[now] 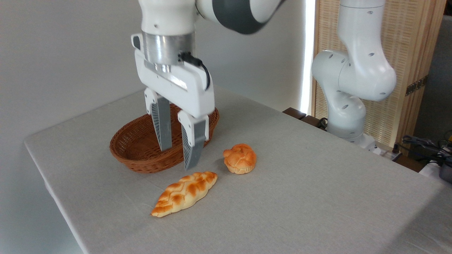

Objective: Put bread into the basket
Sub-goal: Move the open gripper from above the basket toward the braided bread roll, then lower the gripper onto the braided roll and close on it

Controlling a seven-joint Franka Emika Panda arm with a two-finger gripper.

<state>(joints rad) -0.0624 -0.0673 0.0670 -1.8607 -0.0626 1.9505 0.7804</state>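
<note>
The bread (pixel 184 193), a long braided loaf in pale yellow with toasted patches, lies flat on the grey table near the front. Behind it stands the basket (pixel 134 160), oval reddish-brown wicker with nothing inside that I can see. My gripper (pixel 177 158) hangs pointing down, over the basket's right half, behind and well above the loaf's far end. Its two grey fingers (pixel 192 146) stand apart, open, with nothing between them, and they do not touch the bread.
A small round knotted bun (pixel 240 158) sits right of the basket, close to the loaf's far tip. The robot's white base (pixel 348 88) rises at the back right beside a slatted wooden screen. The table's left edge runs near the basket.
</note>
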